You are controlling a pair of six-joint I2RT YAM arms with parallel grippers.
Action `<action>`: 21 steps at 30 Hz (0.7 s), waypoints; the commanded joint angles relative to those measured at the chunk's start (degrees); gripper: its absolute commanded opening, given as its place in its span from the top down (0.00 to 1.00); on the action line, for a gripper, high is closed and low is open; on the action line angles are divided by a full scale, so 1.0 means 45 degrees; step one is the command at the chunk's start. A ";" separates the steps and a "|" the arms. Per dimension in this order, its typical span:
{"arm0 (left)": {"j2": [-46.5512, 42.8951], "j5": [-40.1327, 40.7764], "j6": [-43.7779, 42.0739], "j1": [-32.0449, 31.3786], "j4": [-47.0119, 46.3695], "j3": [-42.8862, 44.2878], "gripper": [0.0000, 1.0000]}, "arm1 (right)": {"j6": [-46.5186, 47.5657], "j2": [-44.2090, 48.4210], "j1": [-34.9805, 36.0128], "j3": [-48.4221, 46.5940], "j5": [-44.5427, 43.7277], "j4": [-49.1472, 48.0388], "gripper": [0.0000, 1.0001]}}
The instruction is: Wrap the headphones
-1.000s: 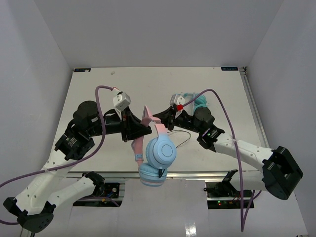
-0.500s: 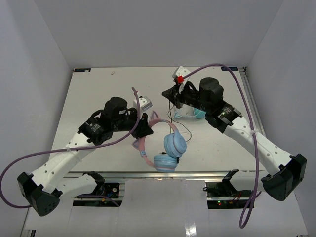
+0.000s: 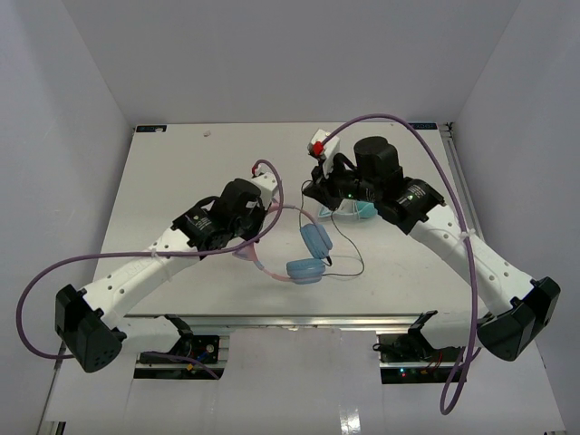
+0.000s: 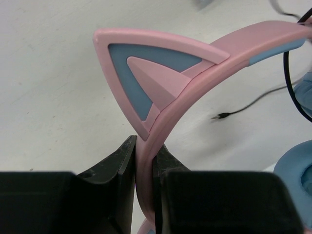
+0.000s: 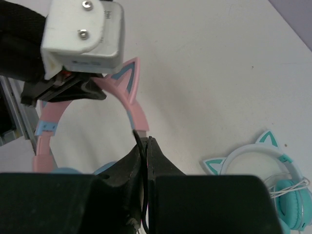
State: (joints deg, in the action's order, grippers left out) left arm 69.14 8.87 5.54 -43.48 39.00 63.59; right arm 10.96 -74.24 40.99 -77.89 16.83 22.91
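The headphones have a pink cat-ear headband and round light-blue ear cups, which sit low at the table's front middle. My left gripper is shut on the headband just below one cat ear, seen in the left wrist view. My right gripper is shut on the thin black cable close to the headband's end. The rest of the cable loops loose on the table to the right of the cups. Its plug tip lies on the table.
A second pair, white with teal cups, lies on the table behind my right gripper. Purple arm cables arch above both arms. The table's front rail runs just below the ear cups.
The left arm has carried the headphones down from high near the camera to low over the table. The left gripper turned. The right gripper rose to the back with the cable.
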 commanded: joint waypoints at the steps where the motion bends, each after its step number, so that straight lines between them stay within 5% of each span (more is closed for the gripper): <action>1: 0.0019 0.2804 0.0761 -0.0044 0.0080 0.0748 1.00 | -0.0489 0.0024 0.0131 -0.0568 0.0899 0.0291 0.92; 21: 0.0368 0.5551 0.1718 -0.0024 0.0532 0.0985 1.00 | -0.1587 0.1488 0.0752 0.1085 0.1450 -0.0525 0.92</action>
State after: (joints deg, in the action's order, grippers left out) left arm 71.89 30.21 10.99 -43.74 42.02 65.65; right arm 5.86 -71.74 43.64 -74.94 21.67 24.97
